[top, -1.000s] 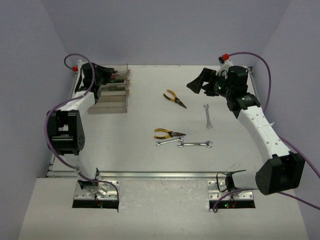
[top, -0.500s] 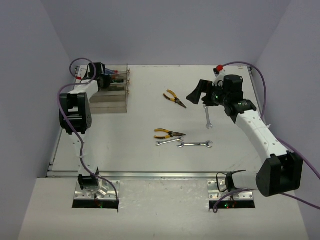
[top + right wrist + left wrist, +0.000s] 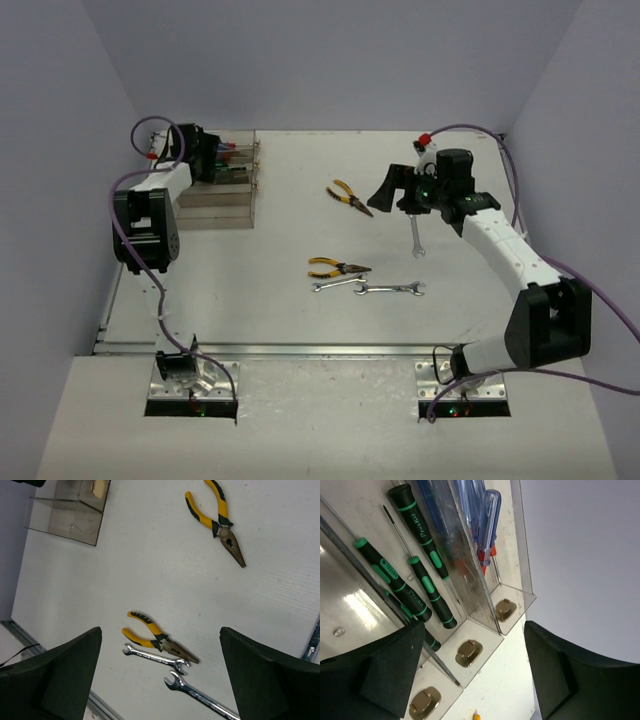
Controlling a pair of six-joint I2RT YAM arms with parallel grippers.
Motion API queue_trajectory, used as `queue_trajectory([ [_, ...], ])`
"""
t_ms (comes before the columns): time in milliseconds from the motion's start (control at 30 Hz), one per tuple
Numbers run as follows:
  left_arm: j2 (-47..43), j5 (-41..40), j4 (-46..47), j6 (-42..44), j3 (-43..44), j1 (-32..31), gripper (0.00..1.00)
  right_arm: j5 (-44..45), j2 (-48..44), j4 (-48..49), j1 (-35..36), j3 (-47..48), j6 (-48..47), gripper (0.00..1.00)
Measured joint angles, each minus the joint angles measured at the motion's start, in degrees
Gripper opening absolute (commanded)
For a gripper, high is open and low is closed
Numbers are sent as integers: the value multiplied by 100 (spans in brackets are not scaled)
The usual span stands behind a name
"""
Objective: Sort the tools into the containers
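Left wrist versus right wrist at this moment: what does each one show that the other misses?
Left wrist only: black-green screwdrivers and blue-handled screwdrivers, in neighbouring compartments of the clear bins. Right wrist only: two yellow-handled pliers and three silver wrenches lying loose. Both: the clear bins, of which the right wrist catches just a corner, and the white table.

Clear glossy plastic containers (image 3: pixel 487 611) — bright polished metal wrenches (image 3: pixel 156 658) on a matt white table (image 3: pixel 280 230).
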Motion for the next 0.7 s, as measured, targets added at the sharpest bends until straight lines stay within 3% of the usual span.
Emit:
queue_trajectory([
  [133, -405, 148, -83, 132, -212, 4, 100, 36, 490, -169, 94, 200, -261, 99],
  [233, -993, 536, -37, 533, -627, -18, 100, 546, 1032, -561, 382, 653, -696, 93],
  [400, -2842, 982, 116, 1326, -2194, -252, 100, 1392, 2636, -1090, 989, 2154, -1539, 84],
  [567, -4864, 1021, 290, 1892, -4061, -1053, 100, 1997, 4123, -1560, 1170, 3387, -2323, 80],
  [700, -5467, 1187, 166, 2200, -4700, -1595, 100, 2336, 4809, -1945, 1133, 3929, -2807, 75],
])
